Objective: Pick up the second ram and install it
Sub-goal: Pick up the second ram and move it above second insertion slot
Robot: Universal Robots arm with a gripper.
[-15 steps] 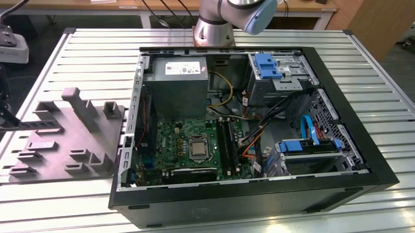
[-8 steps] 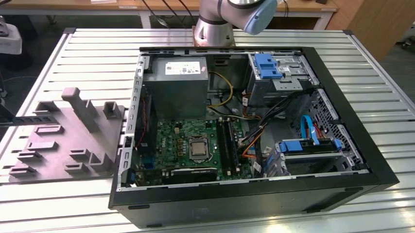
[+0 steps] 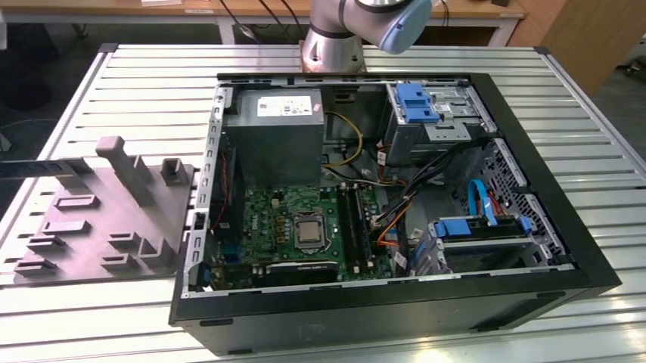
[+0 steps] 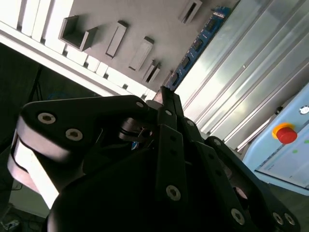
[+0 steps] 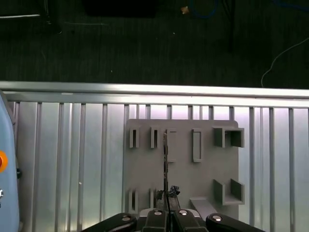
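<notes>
So in the exterior view, the open PC case (image 3: 404, 314) sat mid-frame on the slatted table (image 3: 151, 83). The green motherboard (image 3: 293, 219) and grey power supply (image 3: 272, 128) were inside it, and the arm's base (image 3: 338, 45) stood behind it at the top of the frame. The grey fixture plate (image 3: 101, 227) lay just beside the case, on the exterior view's left. The second ram (image 3: 30, 168) poked in from that view's left edge as a dark, level strip. It hung over the plate's far corner, well apart from the case.

In the second wrist view, the gripper (image 4: 164, 92) looked clenched on the ram (image 4: 198, 43). The blue board with its row of black chips ran straight out from between the jaws, over the line where the fixture plate (image 4: 145, 19) met the table slats. A red button (image 4: 285, 133) sat on a light-blue box off to the side.

The first wrist view looked down on things. The ram (image 5: 165, 154) showed edge-on as a thin dark line starting right at the gripper (image 5: 169, 193), and it crossed over the slotted plate (image 5: 145, 174).
</notes>
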